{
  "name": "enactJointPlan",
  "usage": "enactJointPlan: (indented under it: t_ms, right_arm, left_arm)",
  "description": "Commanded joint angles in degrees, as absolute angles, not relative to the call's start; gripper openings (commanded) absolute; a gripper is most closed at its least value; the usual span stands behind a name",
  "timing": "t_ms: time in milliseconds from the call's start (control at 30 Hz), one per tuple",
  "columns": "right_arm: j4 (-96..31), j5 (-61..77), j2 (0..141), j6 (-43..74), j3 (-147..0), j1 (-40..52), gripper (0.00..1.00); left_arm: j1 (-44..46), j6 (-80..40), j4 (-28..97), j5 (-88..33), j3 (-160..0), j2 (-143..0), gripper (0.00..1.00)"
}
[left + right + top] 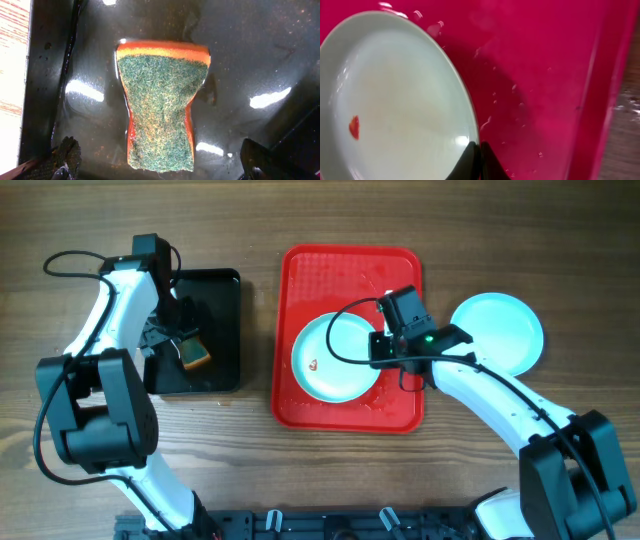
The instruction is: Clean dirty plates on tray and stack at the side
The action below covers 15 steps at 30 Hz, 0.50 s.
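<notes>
One pale blue plate (335, 358) lies on the red tray (345, 265), with a small orange-red smear near its left side. My right gripper (385, 350) is shut on this plate's right rim; in the right wrist view the fingertips (476, 160) pinch the edge of the plate (395, 100) over the wet tray (545, 100). Another pale blue plate (497, 330) lies on the table right of the tray; I cannot tell whether it is a stack. My left gripper (185, 340) is open, its fingers (160, 167) either side of a sponge.
A black tray (225, 290) stands left of the red tray, wet inside (250, 60). In it lies an orange sponge (193, 356) with a green scouring face (162, 112). Cables run over both arms. Bare wooden table surrounds the trays.
</notes>
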<state>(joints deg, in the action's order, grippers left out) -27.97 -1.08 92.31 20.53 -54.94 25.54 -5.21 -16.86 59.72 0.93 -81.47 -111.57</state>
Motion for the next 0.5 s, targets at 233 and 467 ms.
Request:
enactJointPlan:
  t_ms: [233, 467]
  right_arm:
    - [-27.09, -9.15, 95.24, 16.64, -55.92, 25.47, 0.27]
    - [-28.88, 1.32, 95.04, 12.82, -56.03, 25.47, 0.29]
  left_arm:
    - [-5.15, -16.75, 59.72, 0.45, -81.43, -111.33, 1.0]
    - [-5.15, -17.43, 58.24, 0.14, -81.43, -111.33, 1.0]
